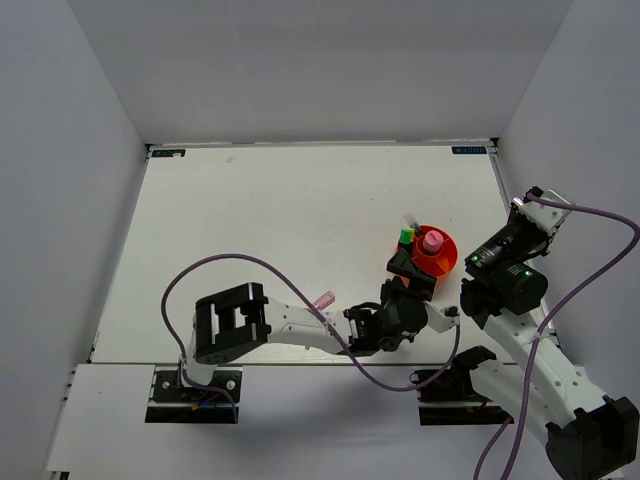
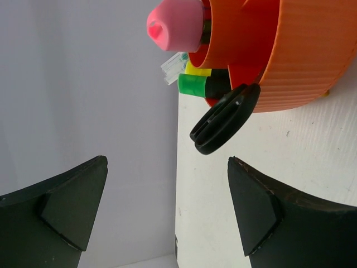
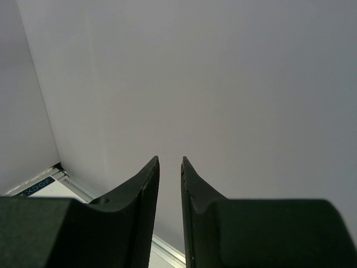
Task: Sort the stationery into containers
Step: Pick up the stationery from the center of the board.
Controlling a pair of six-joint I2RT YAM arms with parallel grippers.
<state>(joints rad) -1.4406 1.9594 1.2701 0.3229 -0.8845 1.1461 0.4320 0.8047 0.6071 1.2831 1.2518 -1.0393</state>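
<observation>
From above, the left claw [image 1: 408, 292], spread wide, sits by the orange cup [image 1: 455, 252]; the pink stick [image 1: 324, 299] lies at its 9 o'clock, pointing 2 to 8, nearest this low, stretched arm [image 1: 300, 325]. Left wrist: empty claw, scissors [image 2: 223, 120] poking from the cup at 12 o'clock. Right wrist: right claw [image 3: 170, 167] open a crack, holding nothing, raised.

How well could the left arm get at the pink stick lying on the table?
Probably yes, though awkwardly. The stick lies bare on the table, but close beside the arm's own forearm, behind the left gripper, which is open, empty and faces the cup. It would have to fold back.
</observation>
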